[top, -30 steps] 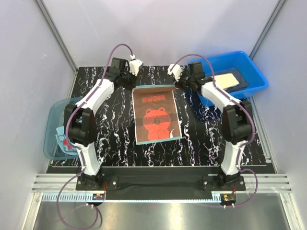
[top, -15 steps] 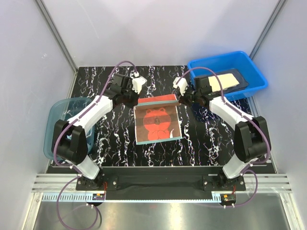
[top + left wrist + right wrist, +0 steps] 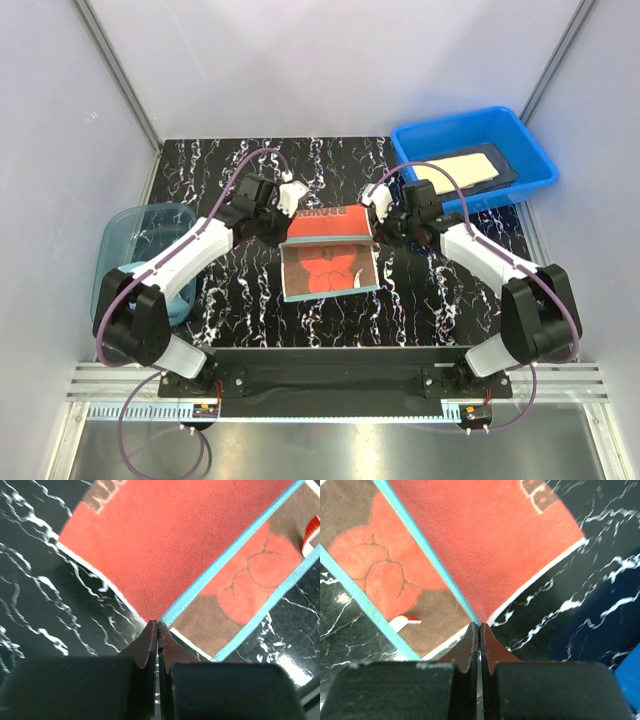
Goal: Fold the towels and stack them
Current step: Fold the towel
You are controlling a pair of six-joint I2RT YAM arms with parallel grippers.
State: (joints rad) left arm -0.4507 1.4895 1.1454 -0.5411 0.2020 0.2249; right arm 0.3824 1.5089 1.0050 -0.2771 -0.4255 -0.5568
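- Compared with a second ago, both arms have pulled back toward the near edge of the desk (image 3: 215, 170). They've brought the far end of the red towel (image 3: 328, 265) along, so it's not lying flat anymore.
- The left gripper (image 3: 157, 626) is clamped tight on one far corner of the towel, and the right gripper (image 3: 480, 626) is pinching the other.
- The towel sits mid-desk. Its far part is lifted and coming over the near part, lettered red side up.
- It has teal trim along the edges, and a red bear on brown shows underneath.
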